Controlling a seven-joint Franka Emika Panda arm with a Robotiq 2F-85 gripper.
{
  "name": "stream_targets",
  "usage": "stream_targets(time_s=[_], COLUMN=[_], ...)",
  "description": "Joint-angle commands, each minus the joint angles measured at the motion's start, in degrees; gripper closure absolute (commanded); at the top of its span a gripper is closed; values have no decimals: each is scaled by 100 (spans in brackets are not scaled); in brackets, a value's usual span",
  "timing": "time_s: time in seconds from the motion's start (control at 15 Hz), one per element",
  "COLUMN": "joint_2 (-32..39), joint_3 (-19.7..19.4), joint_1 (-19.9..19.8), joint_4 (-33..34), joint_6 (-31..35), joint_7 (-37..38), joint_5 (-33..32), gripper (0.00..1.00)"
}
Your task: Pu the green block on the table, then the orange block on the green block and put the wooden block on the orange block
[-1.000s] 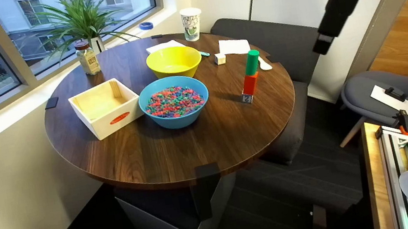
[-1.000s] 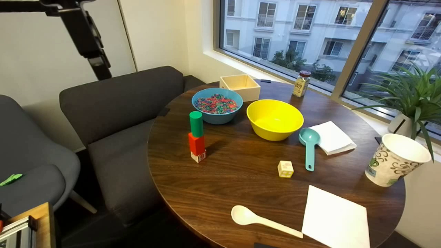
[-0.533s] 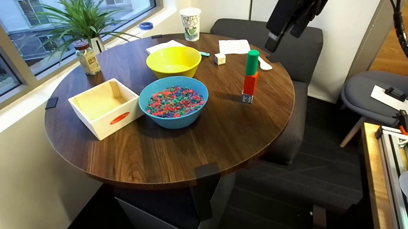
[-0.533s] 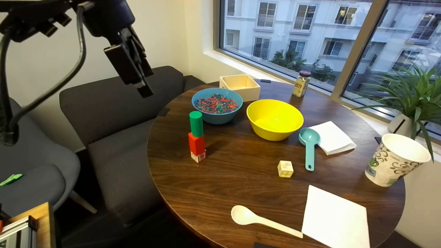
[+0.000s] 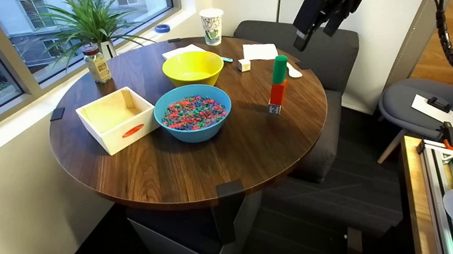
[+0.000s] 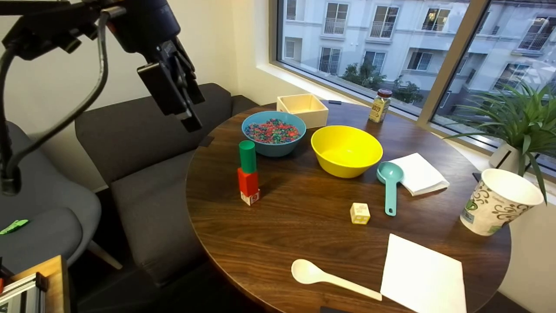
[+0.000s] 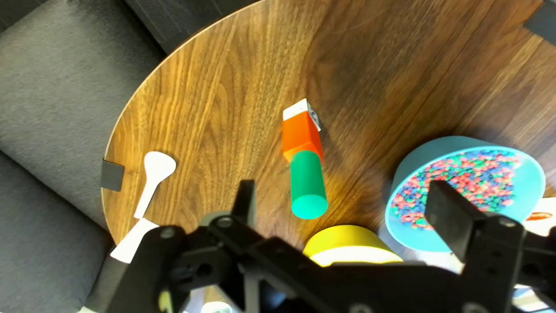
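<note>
The green block [image 5: 280,69], a cylinder, stands upright on the orange block [image 5: 278,93]. The orange block stands on a small lettered wooden block [image 5: 274,109], which rests on the round brown table [image 5: 224,164]. The same stack shows in an exterior view with the green block [image 6: 247,156] on top, and in the wrist view with the green block [image 7: 307,182] nearest the camera. A second small wooden cube [image 6: 360,213] lies apart on the table. My gripper [image 5: 315,34] is open and empty, in the air above and beside the stack; its fingers [image 7: 341,195] are wide apart.
A blue bowl of beads [image 5: 197,134] and a yellow bowl [image 6: 346,165] stand near the stack. A pale wooden tray [image 5: 123,138], spice jar [image 6: 379,106], paper cup [image 6: 495,204], teal scoop [image 6: 391,191], white spoon [image 6: 319,274] and napkins [image 6: 423,276] are on the table.
My gripper has moved toward the table and turned, so both fingers now show apart. In the last half second it has moved only slightly. The stack and other things have not moved.
</note>
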Motion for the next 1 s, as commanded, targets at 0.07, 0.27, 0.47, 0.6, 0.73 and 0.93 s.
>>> stream_targets(time_s=[0.07,0.27,0.47,0.6,0.73,0.93], joint_2=[223,380,536,632,722,875], joint_3=[-77,-140,-180,-207,-220,-269], joint_1=[-221,-262,-273,-270,-295,-285], joint_4=[-31,-10,12,34,62,129], joint_6=[197,309,418,433,466,534], joint_7=[188,188,190,206,321,377], joint_5=[-157,-112,-102,-96,-126,-123], gripper=[0,0,0,0,0,0])
